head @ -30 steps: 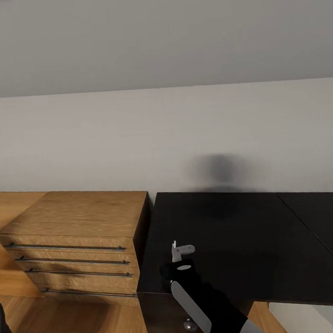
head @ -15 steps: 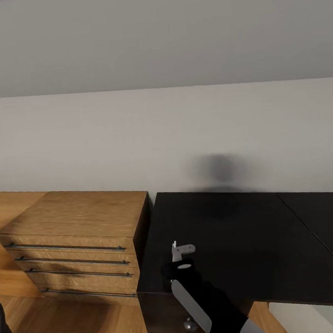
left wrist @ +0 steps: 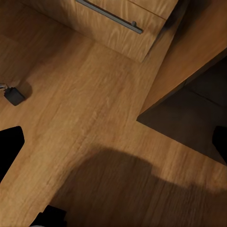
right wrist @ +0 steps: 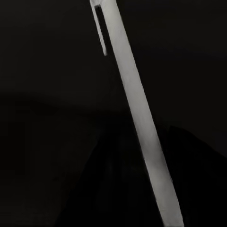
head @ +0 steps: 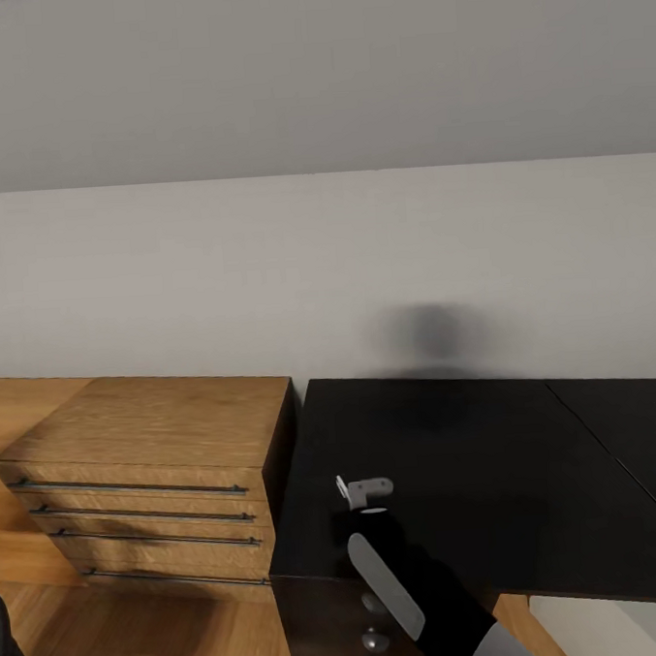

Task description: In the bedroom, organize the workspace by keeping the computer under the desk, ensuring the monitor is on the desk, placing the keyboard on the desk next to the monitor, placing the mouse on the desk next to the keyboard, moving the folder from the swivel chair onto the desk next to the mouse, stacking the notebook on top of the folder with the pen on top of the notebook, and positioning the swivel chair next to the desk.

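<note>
Desk [head: 492, 464] abuts wooden chest [head: 151, 446] under sloping wall [head: 324, 260].

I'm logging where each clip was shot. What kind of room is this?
Probably a home bedroom or study: a black desk against a plain pale wall, a wooden drawer chest beside it, and a wood plank floor.

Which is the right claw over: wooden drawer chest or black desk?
The long black desk top; the right claw hangs above it, beside the wooden drawer chest.
</note>
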Controlling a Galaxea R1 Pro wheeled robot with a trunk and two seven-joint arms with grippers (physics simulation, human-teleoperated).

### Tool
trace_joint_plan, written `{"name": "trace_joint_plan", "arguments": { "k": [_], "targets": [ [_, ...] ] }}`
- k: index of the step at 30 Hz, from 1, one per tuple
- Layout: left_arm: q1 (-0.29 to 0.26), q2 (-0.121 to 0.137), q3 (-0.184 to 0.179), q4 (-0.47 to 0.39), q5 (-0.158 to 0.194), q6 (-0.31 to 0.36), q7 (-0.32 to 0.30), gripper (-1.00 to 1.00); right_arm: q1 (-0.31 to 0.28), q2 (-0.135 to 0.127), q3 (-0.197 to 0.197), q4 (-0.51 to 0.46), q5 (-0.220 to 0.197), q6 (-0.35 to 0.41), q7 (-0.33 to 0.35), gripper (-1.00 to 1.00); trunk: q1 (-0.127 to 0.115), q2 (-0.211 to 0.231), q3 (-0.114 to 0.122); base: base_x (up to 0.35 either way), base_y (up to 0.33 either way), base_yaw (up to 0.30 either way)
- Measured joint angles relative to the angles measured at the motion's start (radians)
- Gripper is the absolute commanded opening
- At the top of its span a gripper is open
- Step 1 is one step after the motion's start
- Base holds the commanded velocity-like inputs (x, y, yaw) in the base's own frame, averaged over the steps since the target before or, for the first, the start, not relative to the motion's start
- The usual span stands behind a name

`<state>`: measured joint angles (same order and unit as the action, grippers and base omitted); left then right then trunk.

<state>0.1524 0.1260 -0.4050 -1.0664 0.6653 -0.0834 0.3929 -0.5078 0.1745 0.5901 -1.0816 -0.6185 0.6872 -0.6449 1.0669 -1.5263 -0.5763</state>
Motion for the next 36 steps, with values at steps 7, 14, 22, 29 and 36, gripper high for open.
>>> {"name": "trace_joint_plan", "arguments": {
  "k": [7,14,22,29,36],
  "targets": [
    [0.0,0.0,0.0,0.0,0.001,0.0,0.001,1.0,0.0,-0.001,-0.007,-0.006,-0.014,0.008,0.001,-1.0,0.0,0.0,0.0,0.0,0.0,0.0],
    [0.0,0.001,0.0,0.0,0.0,0.0,0.0,1.0,0.0,-0.001,-0.009,-0.006,-0.016,0.008,0.0,-1.0,0.0,0.0,0.0,0.0,0.0,0.0],
    [0.0,0.0,0.0,0.0,-0.001,-0.001,0.0,1.0,0.0,-0.002,-0.011,0.014,-0.011,0.006,-0.001,-1.0,-0.015,0.028,0.012,0.0,0.0,0.0],
    [0.0,0.0,0.0,-0.001,-0.002,-0.002,0.0,1.0,0.001,-0.004,-0.012,0.027,-0.04,0.003,0.002,-1.0,-0.042,0.077,0.034,0.0,0.0,0.0],
    [0.0,0.0,0.0,-0.002,-0.002,-0.002,0.0,1.0,0.001,-0.004,-0.012,0.022,-0.04,0.003,0.002,-1.0,-0.069,0.126,0.056,0.0,0.0,0.0]
  ]
}}
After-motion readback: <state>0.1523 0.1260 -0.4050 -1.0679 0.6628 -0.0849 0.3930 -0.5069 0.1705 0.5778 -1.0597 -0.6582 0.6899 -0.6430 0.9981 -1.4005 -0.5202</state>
